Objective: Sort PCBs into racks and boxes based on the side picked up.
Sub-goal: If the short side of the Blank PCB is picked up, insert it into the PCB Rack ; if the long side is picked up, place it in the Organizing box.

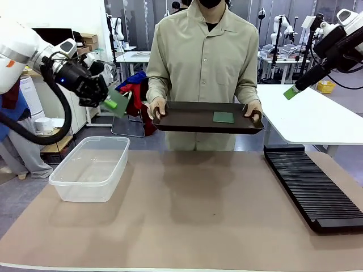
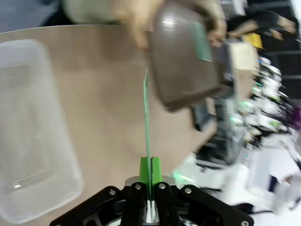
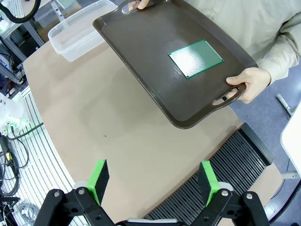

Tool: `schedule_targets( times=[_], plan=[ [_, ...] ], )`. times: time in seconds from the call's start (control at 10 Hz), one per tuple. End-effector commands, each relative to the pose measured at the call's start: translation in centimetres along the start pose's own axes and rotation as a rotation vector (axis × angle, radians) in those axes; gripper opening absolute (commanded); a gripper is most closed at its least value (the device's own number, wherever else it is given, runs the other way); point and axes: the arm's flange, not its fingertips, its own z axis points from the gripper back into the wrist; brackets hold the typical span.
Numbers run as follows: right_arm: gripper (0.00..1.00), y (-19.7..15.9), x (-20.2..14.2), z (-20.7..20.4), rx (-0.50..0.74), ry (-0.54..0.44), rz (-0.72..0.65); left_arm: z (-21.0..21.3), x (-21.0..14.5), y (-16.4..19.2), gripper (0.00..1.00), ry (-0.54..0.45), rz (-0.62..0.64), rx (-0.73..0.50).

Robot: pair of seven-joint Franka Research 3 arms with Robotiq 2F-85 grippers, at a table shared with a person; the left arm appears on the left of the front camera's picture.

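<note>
My left gripper (image 1: 108, 102) clamps one PCB (image 1: 118, 102) edge-on, raised at the far left near the box (image 1: 68, 181), my right gripper (image 3: 154, 181) hangs open far right, and a second PCB (image 1: 223, 117) lies flat on the person's tray (image 1: 187, 120).

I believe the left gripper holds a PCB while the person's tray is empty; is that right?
Not quite: the tray is not empty. It carries a second PCB, as the right wrist view shows. The left gripper does hold a PCB.
</note>
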Motion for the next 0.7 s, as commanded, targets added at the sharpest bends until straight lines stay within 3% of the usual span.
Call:
schedule_targets(
  times=[0.0, 0.2, 0.6],
  plan=[
    [1.00, 0.0, -0.1, 0.0, 0.013, -0.007, 0.000, -1.7, -1.9, 1.5, 0.03, -0.044, 0.098, 0.244],
    [1.00, 0.0, -0.1, 0.0, 0.013, -0.007, 0.000, -3.0, -2.7, 3.1, 0.03, -0.040, 0.101, 0.383],
    [1.00, 0.0, -0.1, 0.0, 0.013, -0.007, 0.000, -4.6, -3.3, 7.3, 0.03, 0.066, 0.136, 0.448]
  ],
)
